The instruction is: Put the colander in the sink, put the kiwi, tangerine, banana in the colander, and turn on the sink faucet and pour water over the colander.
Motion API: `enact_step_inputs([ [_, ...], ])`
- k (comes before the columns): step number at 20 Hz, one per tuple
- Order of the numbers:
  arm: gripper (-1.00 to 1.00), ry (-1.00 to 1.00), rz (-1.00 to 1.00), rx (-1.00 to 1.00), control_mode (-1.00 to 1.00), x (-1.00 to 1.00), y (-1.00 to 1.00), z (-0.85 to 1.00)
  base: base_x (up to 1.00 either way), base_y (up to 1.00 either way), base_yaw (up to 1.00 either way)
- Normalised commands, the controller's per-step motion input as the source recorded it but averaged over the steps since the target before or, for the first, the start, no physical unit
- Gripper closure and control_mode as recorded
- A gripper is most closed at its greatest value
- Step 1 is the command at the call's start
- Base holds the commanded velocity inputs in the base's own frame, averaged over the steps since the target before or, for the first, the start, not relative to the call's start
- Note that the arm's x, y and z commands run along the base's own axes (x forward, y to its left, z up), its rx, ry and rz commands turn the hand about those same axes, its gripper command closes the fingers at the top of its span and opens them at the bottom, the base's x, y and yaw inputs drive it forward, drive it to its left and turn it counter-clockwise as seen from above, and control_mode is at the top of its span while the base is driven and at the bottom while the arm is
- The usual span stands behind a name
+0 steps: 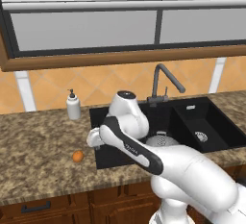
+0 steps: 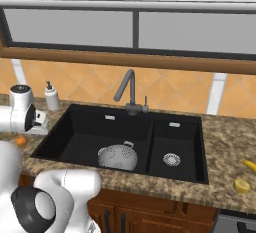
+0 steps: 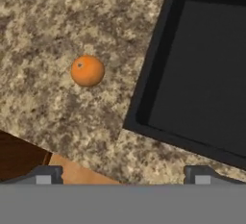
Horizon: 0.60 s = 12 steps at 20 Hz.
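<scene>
Landmark: the sink (image 2: 90, 127), black, two basins, recessed in the speckled stone counter (image 1: 33, 136); every place below is read off it.
Soap dispenser: white bottle (image 1: 73, 105) on the counter, just off the sink's left rear corner; upright.
Tangerine: orange ball (image 1: 78, 156) on the counter, left of the sink's front left corner, apart from the rim. In the hand view it (image 3: 87, 70) lies on bare stone, near the sink's corner, touching nothing.
Gripper: (image 3: 124, 176) hangs above the counter beside the sink's left edge, looking down; tips wide apart, nothing between them, fingers released. Well clear of the tangerine.
Arm: white forearm crosses the sink's left front part in the left base view.
Colander: grey holed bowl (image 2: 118, 157) on the floor of the large left basin, toward its front right; one small handle shows at the back rim. Partly hidden behind the arm in the left base view (image 1: 162, 140).
Faucet: dark gooseneck (image 2: 127, 89) behind the sink, about at the divider; spout angled over the large basin.
Small basin: right of the divider, silver drain (image 2: 171, 159) on its floor.
Banana: yellow piece (image 2: 250, 165) on the counter well right of the sink, cut by the picture edge.
Other yellow fruit: round-ish yellow thing (image 2: 242, 185) just in front of the banana; kind unclear.
</scene>
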Motion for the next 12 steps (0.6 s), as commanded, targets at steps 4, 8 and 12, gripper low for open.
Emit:
enact_step_inputs([
  [4,-1.00,0.11,0.00,-0.12,-1.00,0.42,0.81,-0.12,0.00,0.00,0.00],
  [8,-1.00,0.06,0.00,-0.07,-1.00,0.50,0.65,-0.27,0.00,0.00,0.00],
  [12,-1.00,0.00,-0.05,-0.23,-1.00,0.41,0.44,-0.51,0.00,0.00,0.00],
])
